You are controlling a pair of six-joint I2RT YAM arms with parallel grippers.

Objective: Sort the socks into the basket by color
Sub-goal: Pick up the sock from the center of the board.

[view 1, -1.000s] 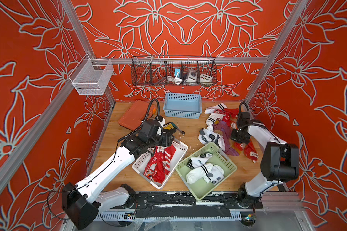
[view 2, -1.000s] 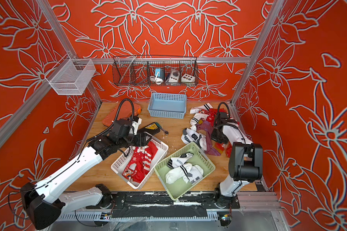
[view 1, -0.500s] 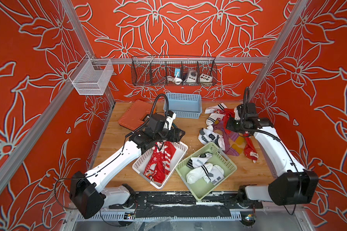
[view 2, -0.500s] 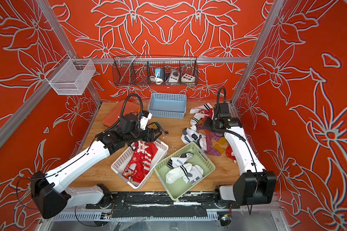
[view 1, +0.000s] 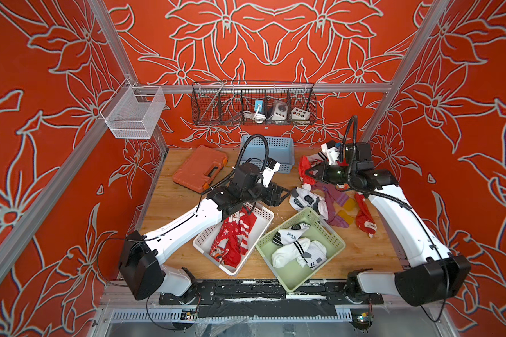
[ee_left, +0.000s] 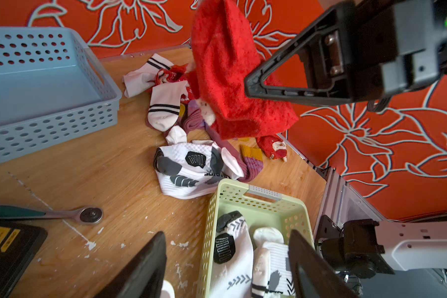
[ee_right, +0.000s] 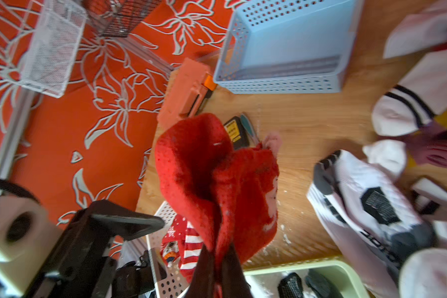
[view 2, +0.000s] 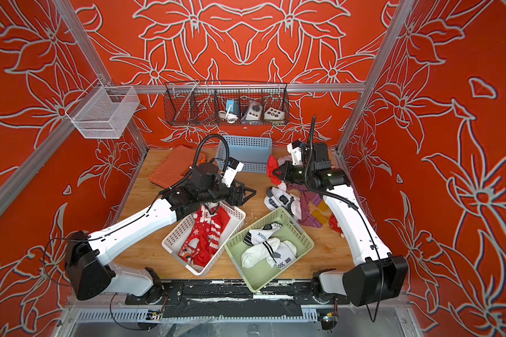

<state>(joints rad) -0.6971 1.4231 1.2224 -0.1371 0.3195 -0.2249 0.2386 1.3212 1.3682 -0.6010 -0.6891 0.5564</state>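
Right gripper just lifted red sock, jaws clamped on it; left gripper swung in, jaws apart, empty. Handover toward white basket likely.

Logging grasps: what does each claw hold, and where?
Right claw pinches a red sock by a bunched fold, the rest loose. Left claw open, holding nothing.

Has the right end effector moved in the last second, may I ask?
Yes: holding a red sock, the right end effector moved from the pile toward the blue basket.
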